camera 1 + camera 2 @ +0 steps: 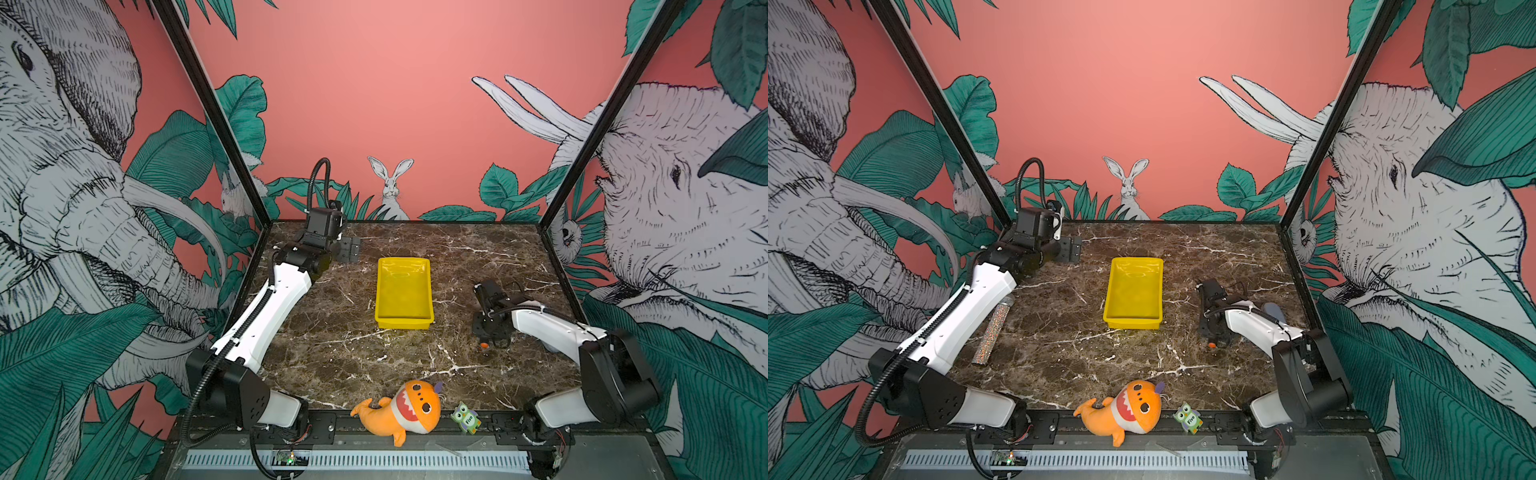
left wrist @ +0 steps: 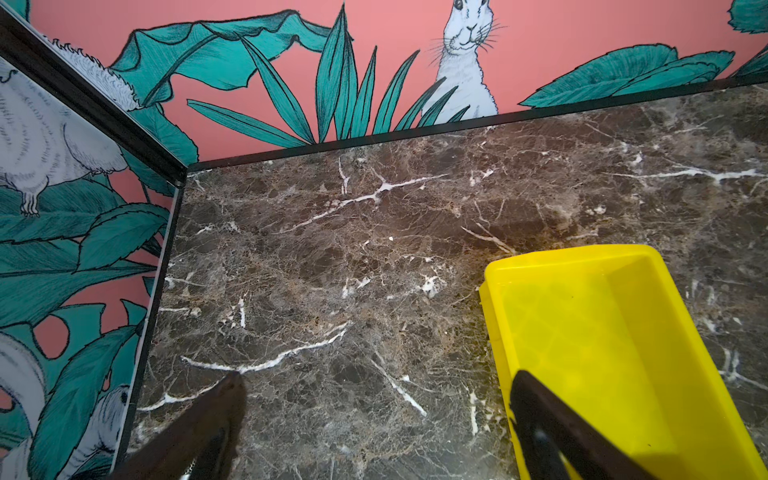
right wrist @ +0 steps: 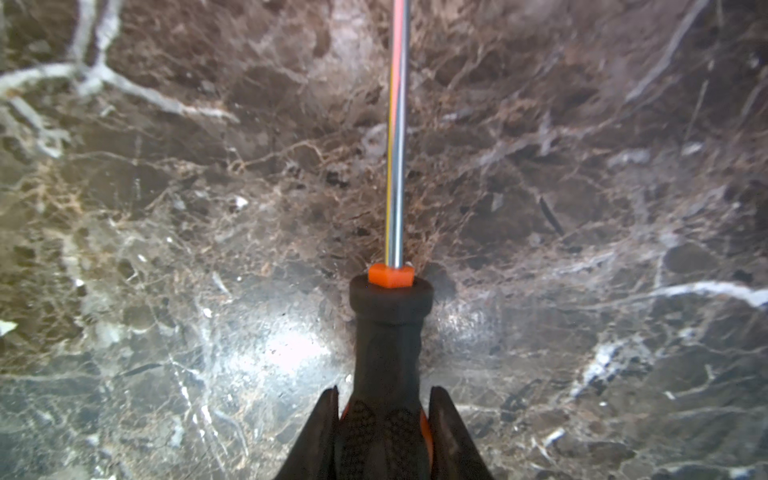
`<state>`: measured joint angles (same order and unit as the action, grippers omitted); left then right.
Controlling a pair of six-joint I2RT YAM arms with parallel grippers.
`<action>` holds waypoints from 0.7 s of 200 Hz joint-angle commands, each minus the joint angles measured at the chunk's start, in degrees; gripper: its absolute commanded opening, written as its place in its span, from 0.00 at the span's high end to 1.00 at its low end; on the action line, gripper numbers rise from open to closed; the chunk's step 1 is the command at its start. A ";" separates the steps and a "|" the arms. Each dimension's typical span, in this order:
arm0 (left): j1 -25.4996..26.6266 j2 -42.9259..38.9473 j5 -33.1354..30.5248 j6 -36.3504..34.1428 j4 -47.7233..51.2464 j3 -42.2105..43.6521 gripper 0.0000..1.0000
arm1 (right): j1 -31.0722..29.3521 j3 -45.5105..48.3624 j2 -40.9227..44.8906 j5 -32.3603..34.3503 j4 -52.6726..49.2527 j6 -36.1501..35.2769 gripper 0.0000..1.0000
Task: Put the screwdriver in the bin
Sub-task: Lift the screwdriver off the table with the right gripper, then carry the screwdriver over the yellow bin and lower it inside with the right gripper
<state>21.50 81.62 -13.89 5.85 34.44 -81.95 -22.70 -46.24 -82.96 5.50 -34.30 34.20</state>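
Note:
The screwdriver [image 3: 388,340] has a black handle, an orange collar and a thin shiny shaft [image 3: 398,145]. It lies low over the marble right of the bin. My right gripper [image 3: 383,390] is shut on its handle, one finger on each side. In both top views only the orange end cap [image 1: 484,345] [image 1: 1212,345] shows below the right gripper [image 1: 489,334] [image 1: 1214,336]. The yellow bin [image 1: 404,291] [image 1: 1133,291] [image 2: 602,332] stands empty mid-table. My left gripper [image 1: 349,249] [image 1: 1070,249] [image 2: 376,378] hangs open by the bin's far left corner, holding nothing.
An orange shark plush [image 1: 399,409] and a small green owl toy [image 1: 466,417] lie at the table's front edge. A glittery tube [image 1: 994,328] lies beside the left arm. Printed walls with black frame posts close the table's left, right and back.

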 commanded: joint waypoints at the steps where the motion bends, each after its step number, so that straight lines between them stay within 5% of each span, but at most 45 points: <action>1: -0.09 -1.97 -1.14 -0.81 0.91 0.52 0.00 | 0.25 -2.45 2.23 2.05 -3.03 -1.99 0.98; 140: -0.12 -1.71 -2.36 -1.66 1.12 -0.18 0.00 | -4.00 -18.88 6.23 2.33 -11.80 -5.97 1.00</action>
<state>21.50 81.62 -15.16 4.89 34.44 -81.95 -24.36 -60.90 -76.12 7.99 -44.23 28.91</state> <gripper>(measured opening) 0.996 0.302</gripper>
